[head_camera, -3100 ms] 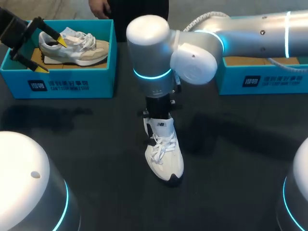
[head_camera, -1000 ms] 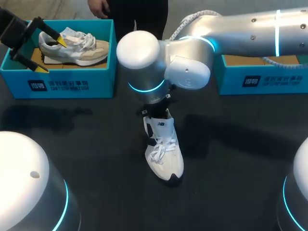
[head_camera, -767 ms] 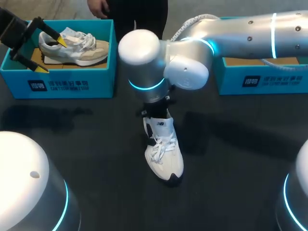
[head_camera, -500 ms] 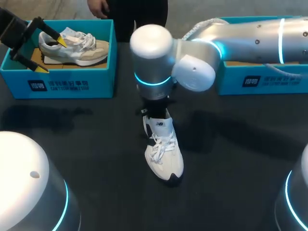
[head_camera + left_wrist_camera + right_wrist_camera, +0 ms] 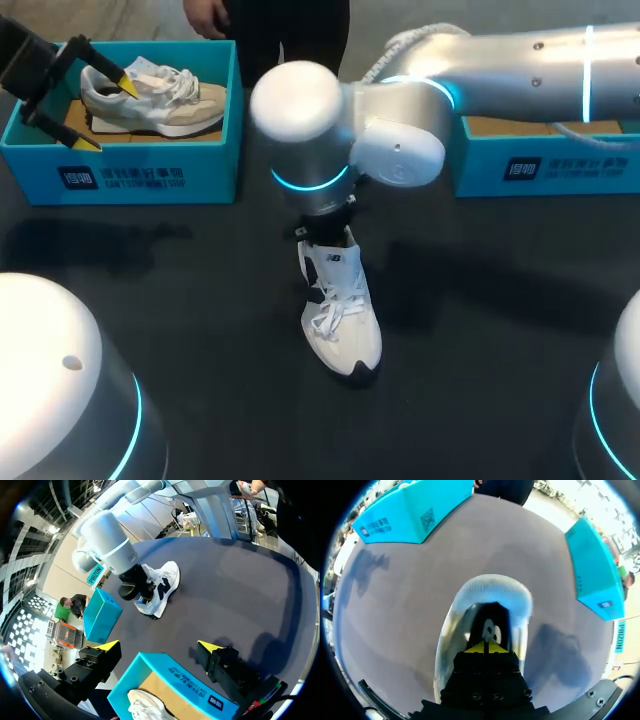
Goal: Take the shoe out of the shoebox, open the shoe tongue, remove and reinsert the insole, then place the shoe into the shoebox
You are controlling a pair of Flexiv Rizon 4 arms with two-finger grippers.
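Nearest, on the table [image 5: 200, 300]: white shoe [image 5: 340, 310], upright on its sole. Probably light, soft in the upper, firmer at the heel collar; best taken by collar or tongue. Right gripper [image 5: 485, 647] down in its opening, tips pinched together; on what, cannot tell. Farther back: left shoebox [image 5: 120, 180] holding a beige shoe [image 5: 155, 100], left gripper [image 5: 108, 115] spread wide above it. Right shoebox [image 5: 540, 165] showing bare cardboard floor, partly hidden.

Silver-white right arm [image 5: 520, 62] w/ cyan light rings [image 5: 310, 181], poss. white cable [image 5: 398, 48]; black left gripper [image 5: 159, 646], yellow tips.
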